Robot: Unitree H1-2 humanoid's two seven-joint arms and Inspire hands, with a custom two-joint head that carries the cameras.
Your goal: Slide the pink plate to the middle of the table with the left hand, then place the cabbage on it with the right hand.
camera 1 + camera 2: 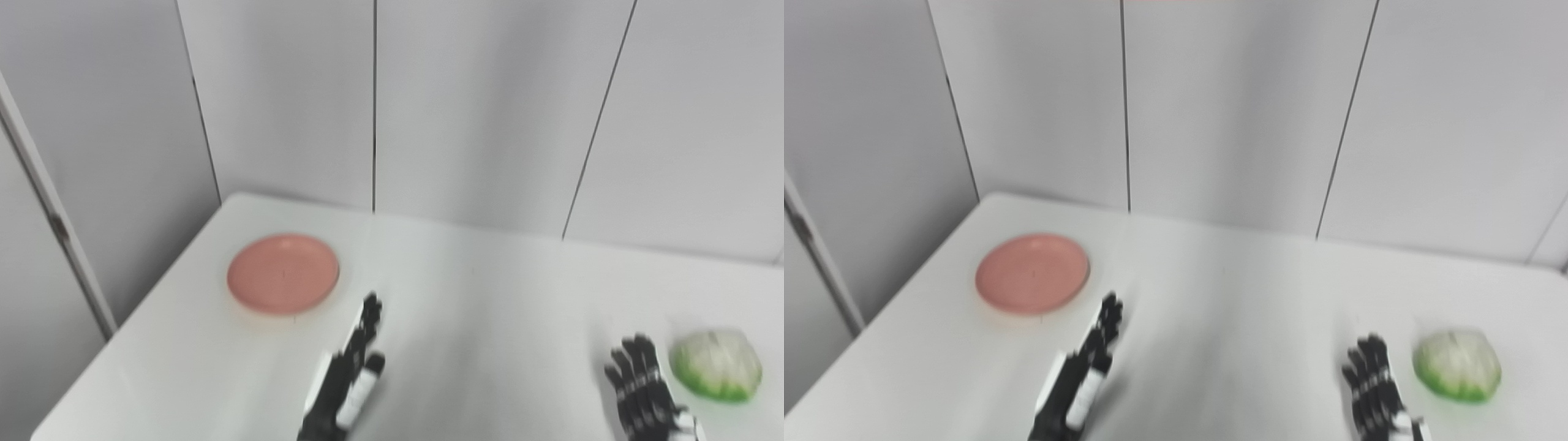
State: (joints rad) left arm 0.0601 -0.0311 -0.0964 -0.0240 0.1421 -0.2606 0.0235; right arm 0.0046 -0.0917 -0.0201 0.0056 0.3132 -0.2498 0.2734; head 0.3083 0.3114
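Observation:
A round pink plate lies empty on the white table at the left, toward the back. A green and white cabbage sits at the right near the front. My left hand is open, fingers stretched toward the plate, a little short of its near right rim and not touching it. My right hand is open and empty, just left of the cabbage with a small gap between them. The plate, the cabbage and both hands also show in the right eye view.
Grey wall panels stand right behind the table's far edge. The table's left edge runs close past the plate. A grey post stands off the table at the left.

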